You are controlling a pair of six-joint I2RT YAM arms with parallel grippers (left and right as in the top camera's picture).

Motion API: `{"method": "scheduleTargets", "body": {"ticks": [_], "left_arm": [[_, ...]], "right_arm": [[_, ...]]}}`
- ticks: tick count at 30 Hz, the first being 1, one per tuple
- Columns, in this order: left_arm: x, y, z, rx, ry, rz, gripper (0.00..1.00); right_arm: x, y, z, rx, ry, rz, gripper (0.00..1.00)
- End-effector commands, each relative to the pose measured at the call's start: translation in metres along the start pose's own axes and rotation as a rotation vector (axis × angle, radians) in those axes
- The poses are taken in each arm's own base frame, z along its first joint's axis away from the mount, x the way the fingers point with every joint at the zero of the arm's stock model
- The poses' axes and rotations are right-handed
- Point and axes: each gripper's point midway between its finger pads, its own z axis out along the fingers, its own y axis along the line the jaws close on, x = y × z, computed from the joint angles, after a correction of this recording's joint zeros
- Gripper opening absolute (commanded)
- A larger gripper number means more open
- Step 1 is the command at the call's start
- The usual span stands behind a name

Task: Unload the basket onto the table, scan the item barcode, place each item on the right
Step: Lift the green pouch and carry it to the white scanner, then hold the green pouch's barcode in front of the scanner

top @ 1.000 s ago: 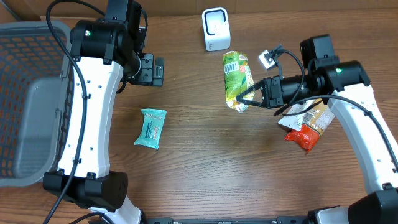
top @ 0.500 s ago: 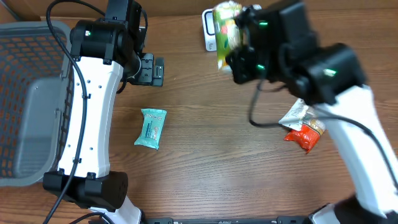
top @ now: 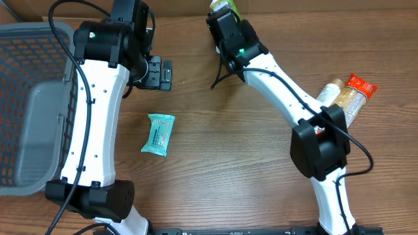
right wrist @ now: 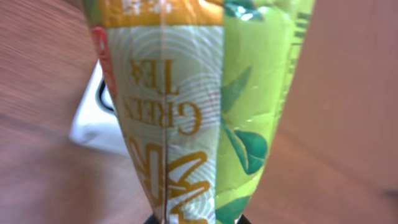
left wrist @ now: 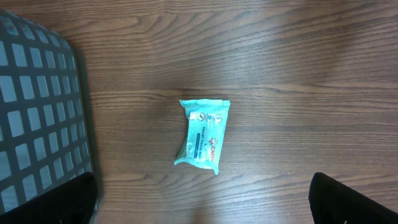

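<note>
Arms are standing in very different poses. The right arm is stretching from its base up through a bent elbow and out to the far edge of the brown wood-grain surface [top: 228,170]. There the right gripper [top: 223,13] is pinching a green-and-yellow foil green tea packet [right wrist: 186,106] and holding it on end. In the wrist view the packet is filling the frame straight ahead of the fingers. A white box-shaped barcode scanner [right wrist: 93,127] is sitting just behind the packet, off to one side. The left arm is standing tall, its forearm folding over so the left gripper [left wrist: 208,208] is hanging above the surface with its fingers [left wrist: 351,200] spread wide and nothing between them. A teal plastic wipes packet [left wrist: 202,134] is lying flat just ahead of that gripper, well apart from it. A grey mesh basket [left wrist: 37,106] is sitting to the gripper's side.

From overhead the right wrist is covering the scanner, and the frame's top edge is cutting off the tea packet. Only slivers of the right gripper's fingers are showing under the packet.

Well behind the right gripper, beside the arm's elbow, an orange-red snack packet [top: 361,85] and a tan pouch [top: 349,101] are lying together.
</note>
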Motion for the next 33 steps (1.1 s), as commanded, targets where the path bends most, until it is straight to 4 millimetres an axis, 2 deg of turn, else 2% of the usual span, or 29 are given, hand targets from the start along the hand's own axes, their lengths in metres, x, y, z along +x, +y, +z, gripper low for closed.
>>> {"method": "scheduleTargets", "body": {"ticks": [1, 6, 11, 15, 22, 33], "left_arm": [[-0.001, 0.001, 0.003, -0.001, 0.005, 0.01, 1.0], [-0.001, 0.001, 0.003, -0.001, 0.005, 0.01, 1.0], [-0.001, 0.001, 0.003, -0.001, 0.005, 0.01, 1.0], [-0.001, 0.001, 0.003, -0.001, 0.005, 0.01, 1.0], [-0.001, 0.001, 0.003, -0.001, 0.005, 0.01, 1.0], [-0.001, 0.001, 0.003, -0.001, 0.005, 0.01, 1.0]], "right_arm": [[-0.017, -0.024, 0.01, 0.143, -0.041, -0.187, 0.04], [-0.016, -0.021, 0.042, 0.252, -0.061, -0.295, 0.04], [-0.014, -0.025, 0.054, 0.307, -0.065, -0.294, 0.04], [-0.005, -0.031, 0.067, 0.317, -0.046, -0.294, 0.04], [0.003, -0.046, 0.075, 0.332, -0.024, -0.282, 0.04], [0.002, -0.043, 0.075, 0.324, -0.031, -0.284, 0.04]]}}
